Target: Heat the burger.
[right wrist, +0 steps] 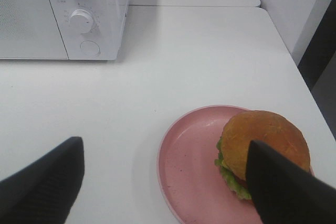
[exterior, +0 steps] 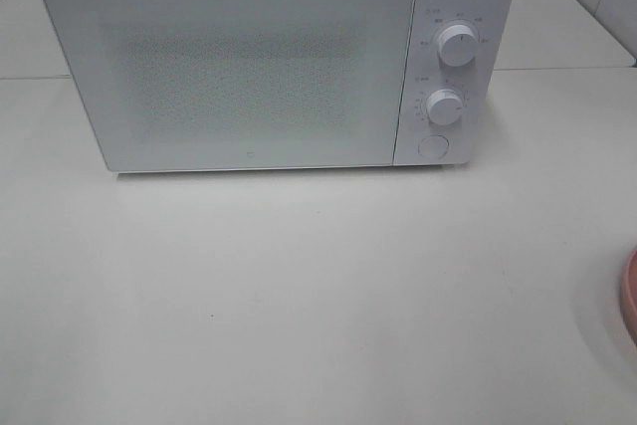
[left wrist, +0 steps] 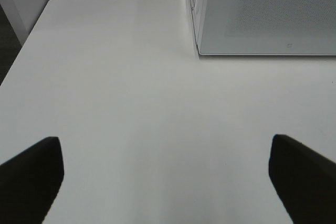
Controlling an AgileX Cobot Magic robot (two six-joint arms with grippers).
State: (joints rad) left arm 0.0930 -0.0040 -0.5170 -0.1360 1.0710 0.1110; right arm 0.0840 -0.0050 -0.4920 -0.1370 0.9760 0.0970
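burger [right wrist: 264, 146] sits on a pink plate [right wrist: 189, 156] at the bench's [exterior: 318, 296] near right. microwave [exterior: 249, 67] door is shut, so opening comes first. left fingers [left wrist: 31, 174] and right fingers [right wrist: 47, 182] spread wide, empty.

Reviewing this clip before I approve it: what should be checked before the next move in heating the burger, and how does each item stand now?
1. Microwave door is open: not ok, shut.
2. Burger sits on the pink plate: ok.
3. Left tool is open and empty: ok.
4. Right tool is open, not gripping: ok.
5. Table in front of the door is free: ok.
6. Microwave cavity is empty: cannot tell.
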